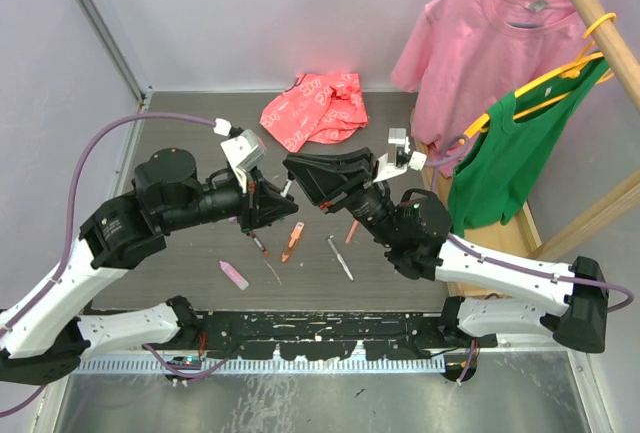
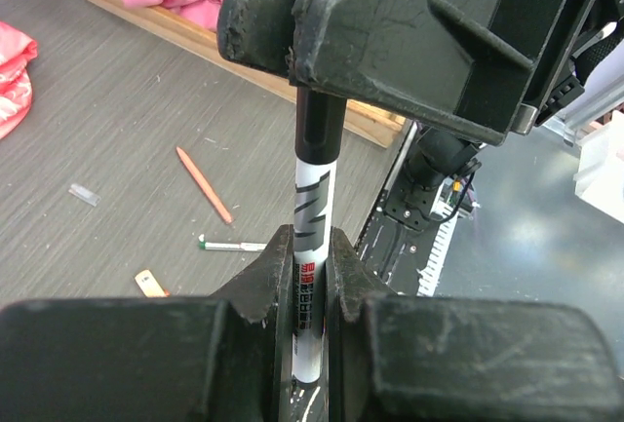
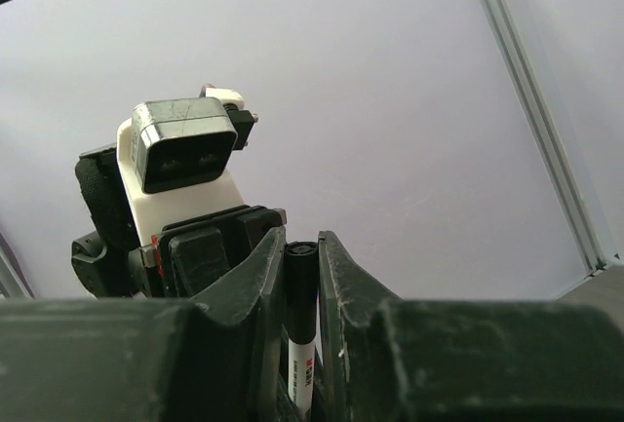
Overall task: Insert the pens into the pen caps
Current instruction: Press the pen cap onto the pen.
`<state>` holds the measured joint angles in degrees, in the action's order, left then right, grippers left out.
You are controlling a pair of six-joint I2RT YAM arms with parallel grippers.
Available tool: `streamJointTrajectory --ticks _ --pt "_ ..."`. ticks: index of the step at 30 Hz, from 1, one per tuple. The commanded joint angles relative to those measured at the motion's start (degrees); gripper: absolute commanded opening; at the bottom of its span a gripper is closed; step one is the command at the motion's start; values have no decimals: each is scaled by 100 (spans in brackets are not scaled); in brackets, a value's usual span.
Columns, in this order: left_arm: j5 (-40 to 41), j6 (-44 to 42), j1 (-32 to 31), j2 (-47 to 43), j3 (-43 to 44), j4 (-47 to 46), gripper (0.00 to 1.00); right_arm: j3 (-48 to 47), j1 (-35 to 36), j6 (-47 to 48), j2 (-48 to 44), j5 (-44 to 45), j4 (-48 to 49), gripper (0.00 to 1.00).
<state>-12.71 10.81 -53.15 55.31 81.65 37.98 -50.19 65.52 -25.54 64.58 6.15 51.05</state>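
Note:
My left gripper (image 2: 310, 242) is shut on the body of a white marker (image 2: 312, 276) with black and red print. My right gripper (image 3: 302, 242) is shut on a black pen cap (image 3: 300, 286) that sits over the marker's end (image 3: 300, 383). The cap also shows in the left wrist view (image 2: 317, 125). In the top view the two grippers meet tip to tip above the table, left (image 1: 278, 196) and right (image 1: 297, 181). On the table below lie a pink highlighter (image 1: 233, 274), a short orange pen (image 1: 293, 241), a dark red pen (image 1: 262, 245), another white marker (image 1: 341, 256) and a salmon-orange pen (image 1: 352, 230).
A red patterned cloth (image 1: 315, 108) lies at the back of the table. A pink shirt (image 1: 470, 43) and a green shirt (image 1: 510, 153) hang from a wooden rack on the right. A wooden tray edge (image 2: 146, 13) and a small white scrap (image 2: 84, 194) show in the left wrist view.

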Motion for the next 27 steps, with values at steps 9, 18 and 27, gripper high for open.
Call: streamJointTrajectory --ticks 9,18,27 --pt "318 52 187 -407 -138 -2033 0 -1563 -1 1031 -32 -719 -3766 44" --pt "946 130 190 -1020 -857 -1361 0 -1816 -117 1843 -406 -237 -3402 58" --pt "2315 267 185 -982 -1386 -560 0 -898 -117 954 -736 1566 -4881 65"
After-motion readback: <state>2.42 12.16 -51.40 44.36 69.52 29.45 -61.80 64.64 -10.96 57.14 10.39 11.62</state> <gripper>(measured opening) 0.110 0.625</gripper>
